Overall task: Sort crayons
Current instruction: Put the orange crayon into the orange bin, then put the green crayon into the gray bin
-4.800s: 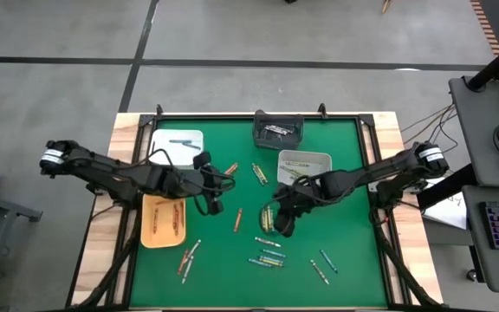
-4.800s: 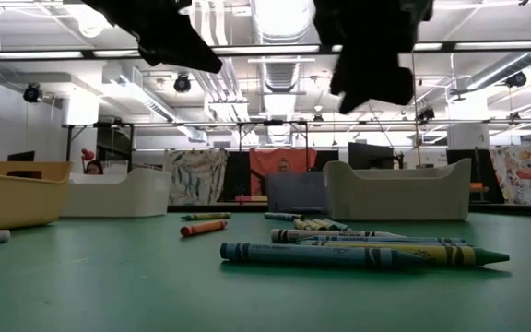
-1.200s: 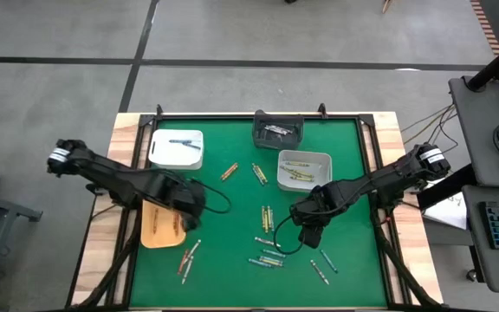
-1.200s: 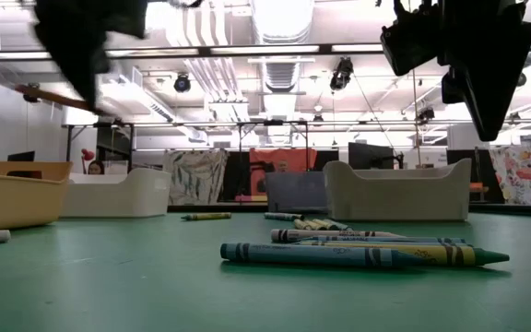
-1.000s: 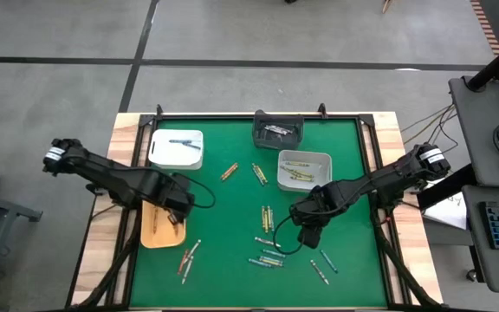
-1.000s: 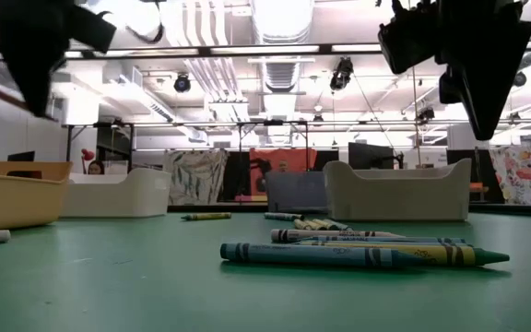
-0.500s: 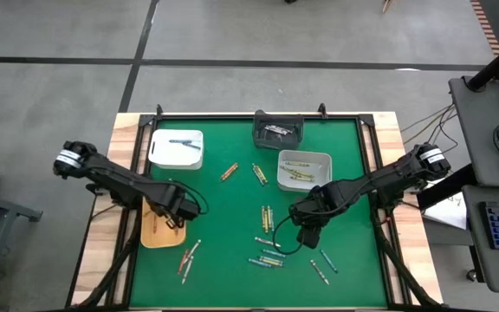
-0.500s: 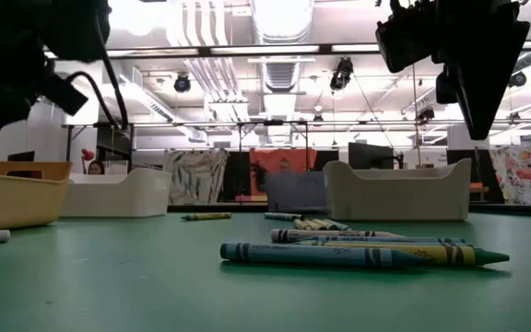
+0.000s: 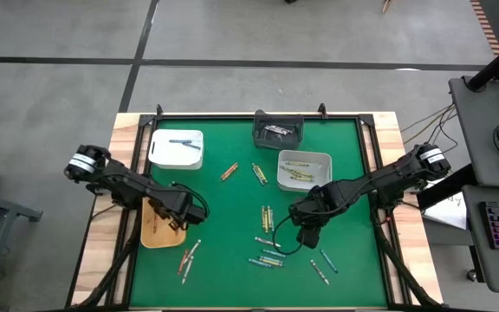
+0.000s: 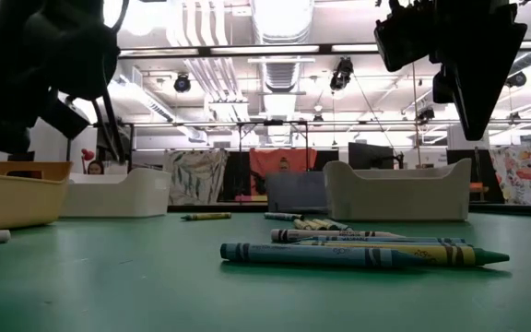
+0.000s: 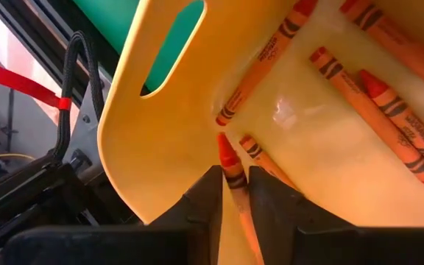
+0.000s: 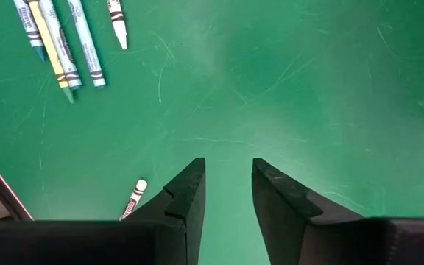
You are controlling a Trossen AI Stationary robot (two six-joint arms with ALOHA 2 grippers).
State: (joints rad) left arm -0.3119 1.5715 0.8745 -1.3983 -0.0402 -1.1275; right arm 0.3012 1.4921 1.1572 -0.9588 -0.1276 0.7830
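At the tabletop's front edge: a loose cluster of green-blue and yellow crayons (image 9: pixel 271 256) lies flat on the green tabletop (image 9: pixel 232 269), with two more crayons (image 9: pixel 320 267) apart from it on the right side
Front left: one red-orange and two whitish crayons (image 9: pixel 188 255) lie on the mat just in front of the yellow tray (image 9: pixel 148 236)
Right end effector (image 9: pixel 306 236): hovers above the mat just behind the front cluster; its fingers (image 12: pixel 190 193) stand apart with nothing between them, only bare green below
Left end effector (image 9: pixel 177 220): tipped down into the yellow tray at the left edge of the mat; its fingers (image 11: pixel 206 199) press close on both sides of a red-orange crayon (image 11: pixel 231 168), whose tip points at the tray's wall
Yellow tray contents: several more red-orange crayons (image 11: pixel 389 110) lie on its floor, one close to the handle slot
Centre of the mat: a small bunch of yellow and green crayons (image 9: pixel 268 217) lies side by side
Farther back: a pair of orange crayons (image 9: pixel 230 171) and a pair of yellow and blue-green crayons lie apart from each other
Grey tray (image 9: pixel 305 158): right of centre, holding yellow crayons (image 9: pixel 297 176)
White tray (image 9: pixel 177 152): back left, with two blue crayons (image 9: pixel 180 141) inside
Dark bin (image 9: pixel 277 123): at the back edge, centre, with pale crayons in it
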